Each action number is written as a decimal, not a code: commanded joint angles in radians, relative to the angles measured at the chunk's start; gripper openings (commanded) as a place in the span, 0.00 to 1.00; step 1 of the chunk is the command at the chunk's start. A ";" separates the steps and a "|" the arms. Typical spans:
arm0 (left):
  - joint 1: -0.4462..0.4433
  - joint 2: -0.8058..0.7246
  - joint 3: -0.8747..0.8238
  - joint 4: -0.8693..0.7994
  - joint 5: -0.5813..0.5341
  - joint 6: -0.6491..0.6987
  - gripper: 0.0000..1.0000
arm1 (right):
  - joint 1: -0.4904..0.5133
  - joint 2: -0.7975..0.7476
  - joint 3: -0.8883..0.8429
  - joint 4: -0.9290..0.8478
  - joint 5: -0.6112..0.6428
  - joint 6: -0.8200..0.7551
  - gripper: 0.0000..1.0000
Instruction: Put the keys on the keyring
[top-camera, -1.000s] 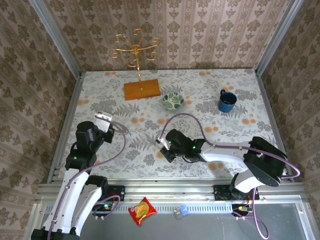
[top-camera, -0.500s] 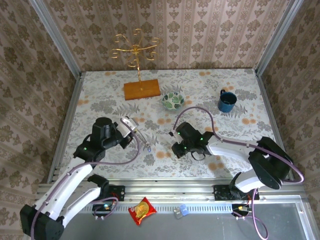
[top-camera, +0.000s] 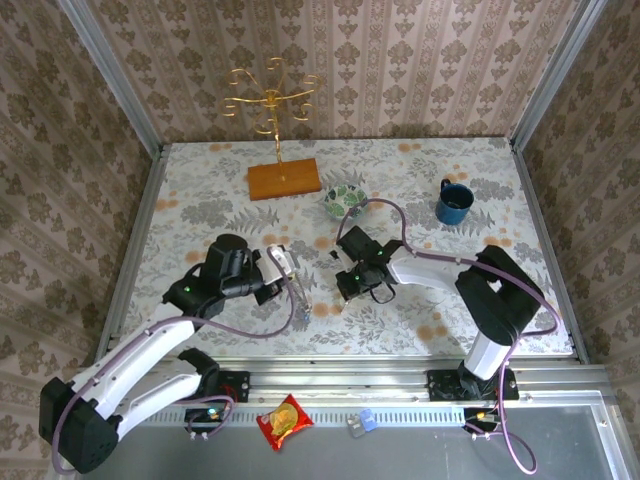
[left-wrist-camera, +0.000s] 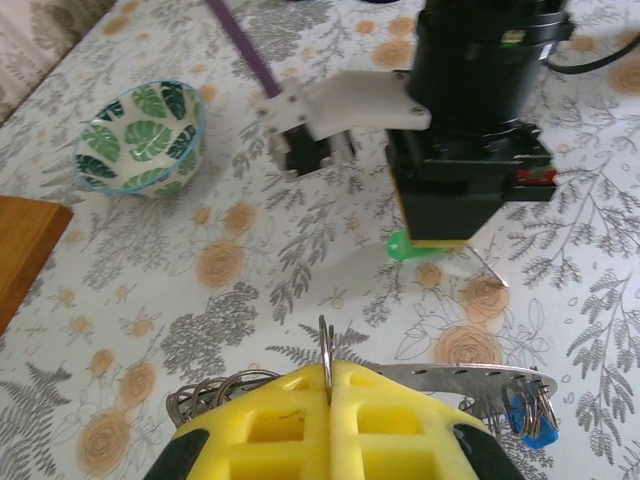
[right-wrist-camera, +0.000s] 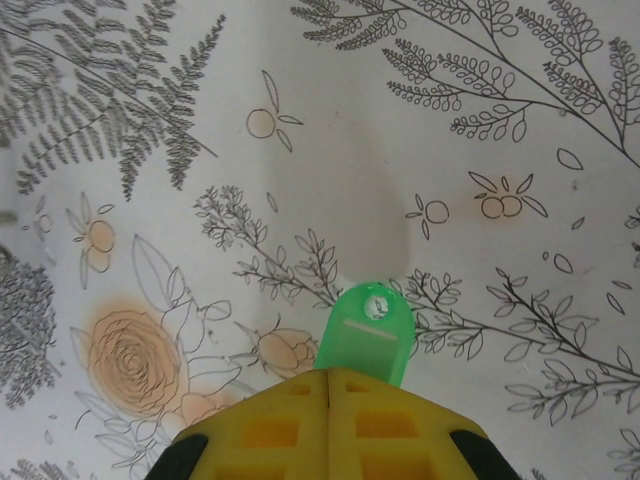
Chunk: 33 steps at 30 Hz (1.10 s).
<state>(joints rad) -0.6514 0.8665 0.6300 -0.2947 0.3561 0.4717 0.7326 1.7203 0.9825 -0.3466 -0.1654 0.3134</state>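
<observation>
1. Keyring (left-wrist-camera: 326, 340) sits clamped edge-on in my closed left pincer (left-wrist-camera: 328, 380); the blue key (left-wrist-camera: 522, 418) dangles just right of it.
2. My right pincer (right-wrist-camera: 330, 390) grips the green key (right-wrist-camera: 368, 330), its head poking past the tips.

Shiny bare-metal keyring (left-wrist-camera: 450, 377), glossy translucent plastic on the green key (right-wrist-camera: 368, 335), glazed bowl (left-wrist-camera: 150, 183), smooth wooden base (left-wrist-camera: 20, 250)

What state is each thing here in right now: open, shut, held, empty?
left gripper: shut on keyring.
right gripper: shut on green key.
keyring: pinched at its edge.
green key: held, head sticking out past the fingers.
blue key: hanging at the keyring.
bowl: upright, empty.
mug: upright.
</observation>
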 joint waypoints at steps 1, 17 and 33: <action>-0.026 0.014 0.040 0.010 0.026 0.050 0.00 | -0.008 0.041 0.037 -0.066 0.023 -0.017 0.00; -0.078 0.074 0.021 0.049 -0.002 0.082 0.00 | -0.011 0.011 0.036 -0.150 0.020 -0.063 0.27; -0.090 0.078 0.006 0.078 -0.022 0.079 0.00 | 0.004 -0.014 0.048 -0.210 0.162 0.026 0.36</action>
<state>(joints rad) -0.7338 0.9436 0.6300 -0.2550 0.3363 0.5323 0.7296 1.7397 1.0149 -0.4915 -0.0799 0.2947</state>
